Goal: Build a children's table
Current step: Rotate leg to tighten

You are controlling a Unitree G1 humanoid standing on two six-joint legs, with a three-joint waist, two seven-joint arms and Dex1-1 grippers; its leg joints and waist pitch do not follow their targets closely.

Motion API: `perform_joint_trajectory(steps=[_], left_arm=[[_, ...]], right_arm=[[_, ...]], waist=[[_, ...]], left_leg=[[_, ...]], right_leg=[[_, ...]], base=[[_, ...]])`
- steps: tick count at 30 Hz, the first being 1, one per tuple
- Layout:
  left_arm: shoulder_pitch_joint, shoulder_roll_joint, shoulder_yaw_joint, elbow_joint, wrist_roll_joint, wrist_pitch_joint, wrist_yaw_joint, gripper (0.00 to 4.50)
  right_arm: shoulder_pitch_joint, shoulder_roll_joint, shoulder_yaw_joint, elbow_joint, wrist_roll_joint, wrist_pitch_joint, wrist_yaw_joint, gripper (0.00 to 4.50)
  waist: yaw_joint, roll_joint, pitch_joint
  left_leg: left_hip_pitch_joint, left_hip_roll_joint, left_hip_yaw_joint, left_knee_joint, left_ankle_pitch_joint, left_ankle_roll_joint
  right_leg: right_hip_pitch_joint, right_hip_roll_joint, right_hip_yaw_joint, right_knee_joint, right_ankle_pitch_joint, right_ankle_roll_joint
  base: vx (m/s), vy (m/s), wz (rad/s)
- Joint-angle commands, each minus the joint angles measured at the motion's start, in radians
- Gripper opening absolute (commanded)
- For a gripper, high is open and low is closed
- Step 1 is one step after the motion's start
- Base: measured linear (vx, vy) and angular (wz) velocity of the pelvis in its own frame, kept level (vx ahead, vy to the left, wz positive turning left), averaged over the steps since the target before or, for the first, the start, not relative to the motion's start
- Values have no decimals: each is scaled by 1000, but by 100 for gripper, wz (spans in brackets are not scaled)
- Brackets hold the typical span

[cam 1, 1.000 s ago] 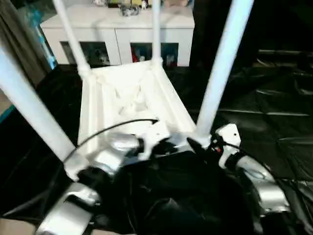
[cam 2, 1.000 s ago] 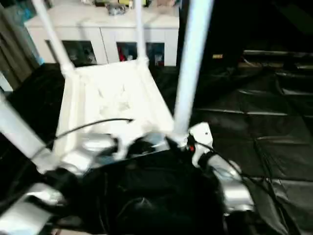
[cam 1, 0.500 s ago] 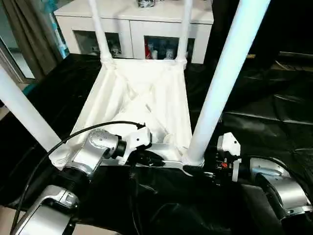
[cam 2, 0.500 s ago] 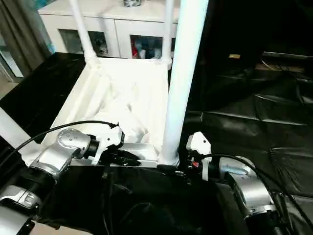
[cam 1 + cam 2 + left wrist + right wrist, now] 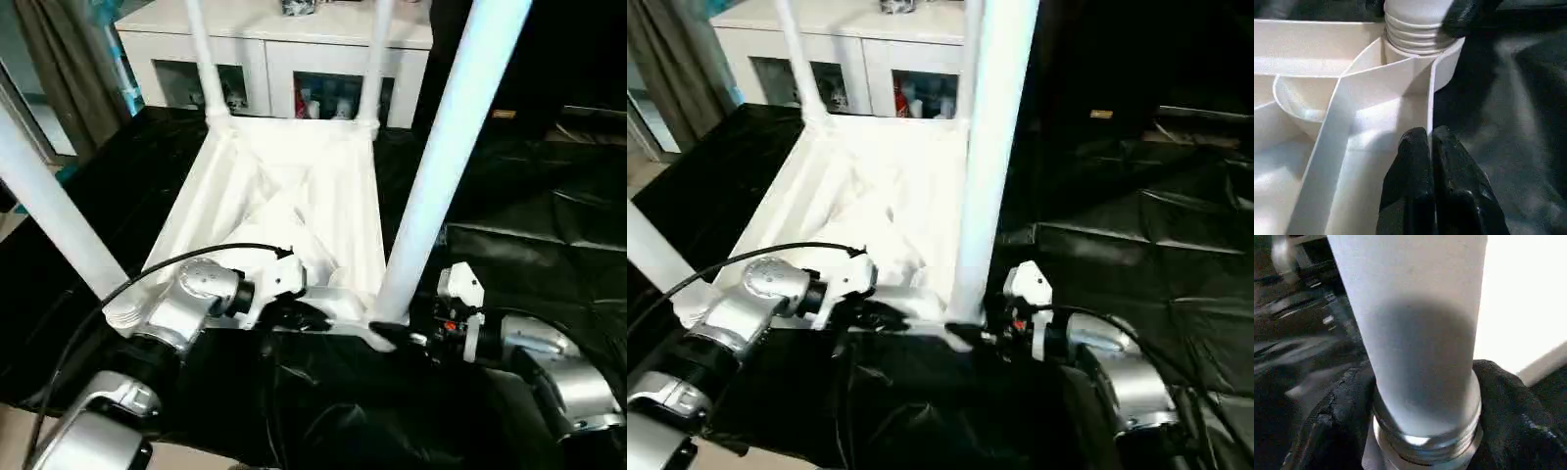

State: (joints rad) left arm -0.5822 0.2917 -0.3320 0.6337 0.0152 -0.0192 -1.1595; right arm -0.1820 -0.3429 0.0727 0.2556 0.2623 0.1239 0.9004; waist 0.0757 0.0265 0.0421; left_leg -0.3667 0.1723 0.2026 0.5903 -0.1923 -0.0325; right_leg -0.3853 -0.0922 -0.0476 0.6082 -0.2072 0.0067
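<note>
White children's table point(image 5: 284, 186) lying upside down on the black-covered work table point(image 5: 549, 245), ribbed underside facing up, four tubular legs standing upward from rounded corner sockets, near-right leg point(image 5: 446, 147) showing threads at its socket.

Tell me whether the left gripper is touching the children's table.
Touching. In the left wrist view the left gripper's two black fingers pinch the thin white side wall of the children's table, one on each face, with no gap.
</note>
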Motion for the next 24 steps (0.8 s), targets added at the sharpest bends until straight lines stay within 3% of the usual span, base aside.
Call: perform_joint_trajectory(steps=[1,4,6,11,12,19,22,24], left_arm=[[-8,-56,45,43,7,42,193,0],[-29,-113,58,77,25,63,318,0],[-43,-158,64,98,32,72,386,0],[-52,-219,56,104,39,69,412,0],[-51,-222,53,102,42,68,408,0],[-13,-168,22,48,15,30,232,0],[9,-104,-1,18,6,14,108,0],[12,-89,-5,12,4,4,78,0]], right_arm=[[1,73,16,58,-46,-17,-150,274],[-22,161,-25,115,-65,-14,-322,273],[-51,226,-46,160,-78,-12,-441,273],[-104,298,-13,219,-128,-73,-498,273],[-108,302,-9,224,-135,-87,-497,307],[-109,226,40,165,-103,-106,-285,387],[-100,134,56,122,-76,-89,-136,387],[-98,112,58,113,-70,-86,-101,387]], waist=[[-11,-22,-40],[-25,-22,-39],[-30,-16,-38],[-36,-13,-44],[-36,-13,-45],[-33,-17,-47],[-31,-16,-48],[-28,-12,-52]], left_leg=[[13,60,-36,-86,-302,-6],[15,58,-38,-87,-327,-13],[17,55,-40,-88,-349,-15],[11,56,-39,-90,-325,-2],[11,56,-38,-89,-321,1],[3,57,-34,-85,-272,47],[0,58,-34,-83,-248,68],[8,62,-29,-78,-221,77]], right_leg=[[22,-69,40,-96,-402,-184],[17,-66,42,-103,-441,-163],[15,-68,43,-109,-483,-150],[19,-64,43,-107,-396,-158],[18,-64,43,-106,-378,-163],[29,-65,44,-97,-281,-195],[35,-66,42,-94,-263,-201],[28,-63,44,-87,-193,-230]], base=[[0,0,0],[0,0,0],[0,0,0],[0,0,0],[0,0,0],[0,0,0],[0,0,0],[0,0,0]])
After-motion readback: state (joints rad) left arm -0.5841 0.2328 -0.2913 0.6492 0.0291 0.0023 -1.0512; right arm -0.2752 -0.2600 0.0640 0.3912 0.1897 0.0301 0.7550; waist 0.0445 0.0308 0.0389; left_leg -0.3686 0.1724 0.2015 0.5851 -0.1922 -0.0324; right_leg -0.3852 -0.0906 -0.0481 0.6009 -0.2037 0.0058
